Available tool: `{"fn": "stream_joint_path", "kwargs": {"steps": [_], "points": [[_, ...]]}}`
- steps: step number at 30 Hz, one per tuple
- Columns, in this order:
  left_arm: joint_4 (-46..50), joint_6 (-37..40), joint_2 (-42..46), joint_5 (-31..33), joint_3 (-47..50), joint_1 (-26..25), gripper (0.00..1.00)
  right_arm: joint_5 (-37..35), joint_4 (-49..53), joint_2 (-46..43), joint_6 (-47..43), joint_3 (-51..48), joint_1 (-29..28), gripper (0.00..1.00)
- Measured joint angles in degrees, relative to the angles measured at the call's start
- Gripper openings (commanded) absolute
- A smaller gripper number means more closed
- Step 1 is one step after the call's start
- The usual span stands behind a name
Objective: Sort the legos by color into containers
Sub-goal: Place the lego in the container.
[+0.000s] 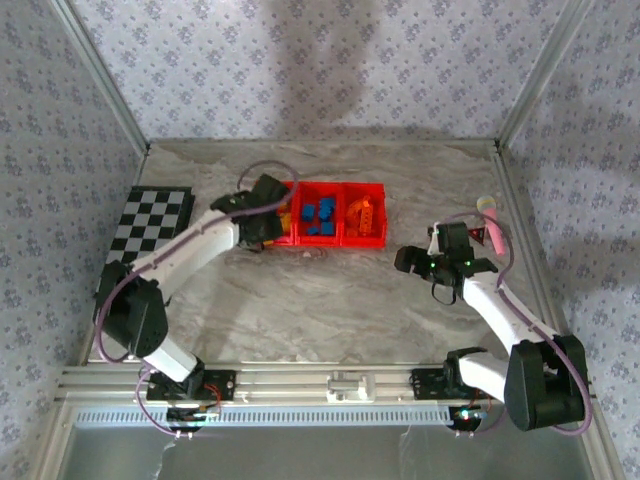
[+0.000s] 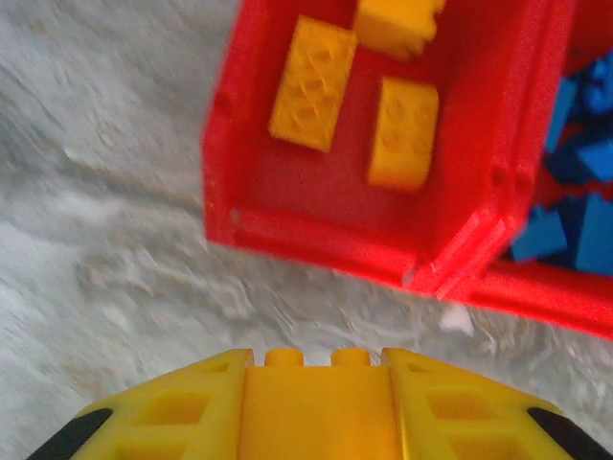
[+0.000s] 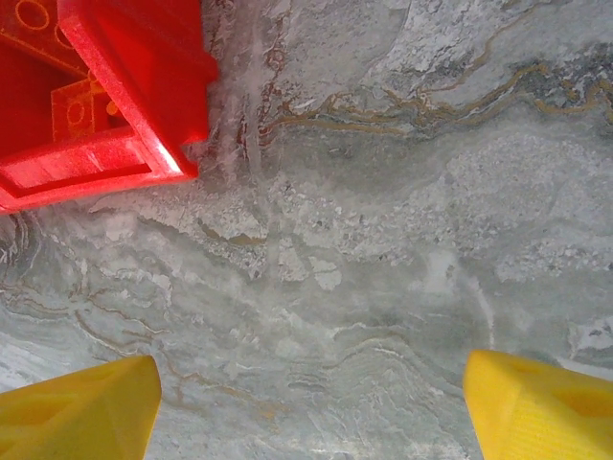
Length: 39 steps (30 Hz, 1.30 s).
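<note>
Left tool (image 2: 316, 362), clamped on a yellow lego (image 2: 321, 412), hangs just short of the end bin (image 2: 326, 251), where three yellow legos (image 2: 311, 84) lie dead ahead; right tool (image 3: 311, 383) gapes empty over the table (image 3: 383, 240).

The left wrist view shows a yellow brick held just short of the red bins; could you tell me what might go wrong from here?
1. The left gripper holds the yellow brick over the table, outside the near wall of the yellow bin; releasing now would likely drop it short.
2. Advancing low, it might hit that wall and shove the joined bins.
3. The blue bin is adjacent; drifting sideways could missort it.
</note>
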<state>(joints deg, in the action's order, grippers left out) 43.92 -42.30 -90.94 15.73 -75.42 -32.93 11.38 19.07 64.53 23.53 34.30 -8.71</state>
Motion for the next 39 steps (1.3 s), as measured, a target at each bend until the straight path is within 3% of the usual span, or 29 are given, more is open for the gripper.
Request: {"fn": "stream_joint_path", "kwargs": {"steps": [5, 15, 24, 39], "points": [[2.4, 9.0, -8.8, -2.3, -10.8, 6.0, 0.21, 0.0, 0.4, 0.0, -0.2, 0.0, 0.7, 0.85], [2.8, 16.7, -24.2, -6.7, -24.4, 8.7, 0.23, -0.2, 2.8, -0.1, -1.2, 0.0, 2.2, 0.85], [3.1, 18.3, -29.6, -8.7, -27.2, 10.0, 0.37, -0.2, 3.1, 0.2, -2.0, 0.1, 3.6, 0.85], [-0.7, 19.3, -27.7, -11.7, -24.4, 10.0, 0.7, -0.2, 3.0, 1.6, -2.0, 0.9, 4.3, 0.86]]}}
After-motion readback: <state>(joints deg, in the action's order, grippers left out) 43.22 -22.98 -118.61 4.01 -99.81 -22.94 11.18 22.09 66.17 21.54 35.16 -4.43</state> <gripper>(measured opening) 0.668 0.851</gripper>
